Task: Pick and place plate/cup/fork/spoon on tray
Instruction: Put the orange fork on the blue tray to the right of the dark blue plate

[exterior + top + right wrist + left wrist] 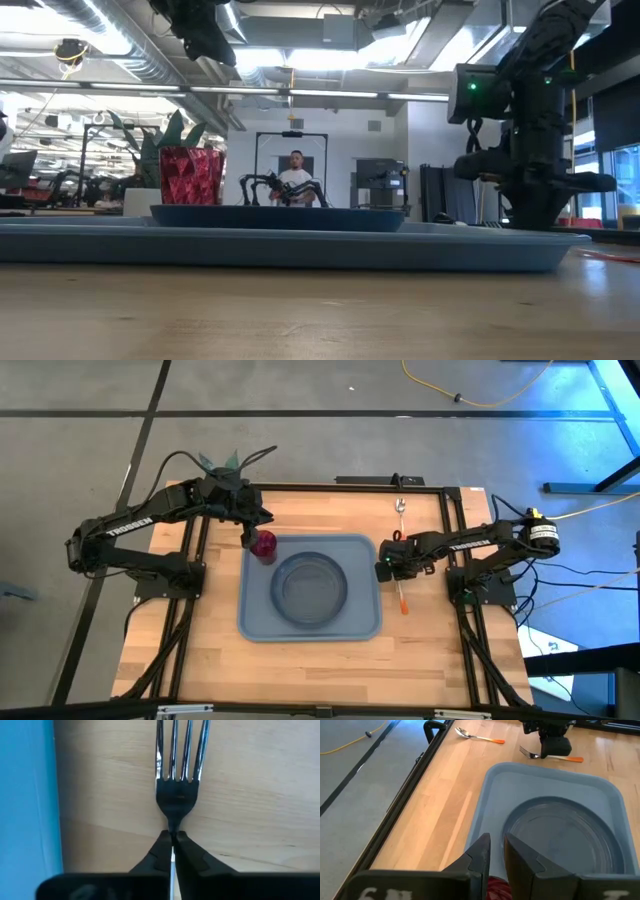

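Observation:
The light blue-grey tray (365, 628) lies mid-table with the dark grey-blue plate (312, 585) on it. The dark red cup (264, 546) stands upright on the tray's far left corner. My left gripper (250, 532) hangs above the cup, clear of it, its fingers (482, 852) a narrow gap apart. My right gripper (388, 568) is down at the table just right of the tray, shut on the fork (175, 795), whose orange handle (401, 600) points toward the near edge. The spoon (400, 508) lies on the table near the far edge. My right gripper pinches the fork's thin neck (173, 827), just behind the tined head, between its two fingertips. The fingers come from above, pointing down, and lie across the fork. In the left wrist view the fork (532, 754) appears to lie flat on the table.
A potted green plant (222, 460) stands at the table's far left edge behind my left arm. Bare wood lies near the front edge and left of the tray. A person (296, 178) sits in the room beyond the table.

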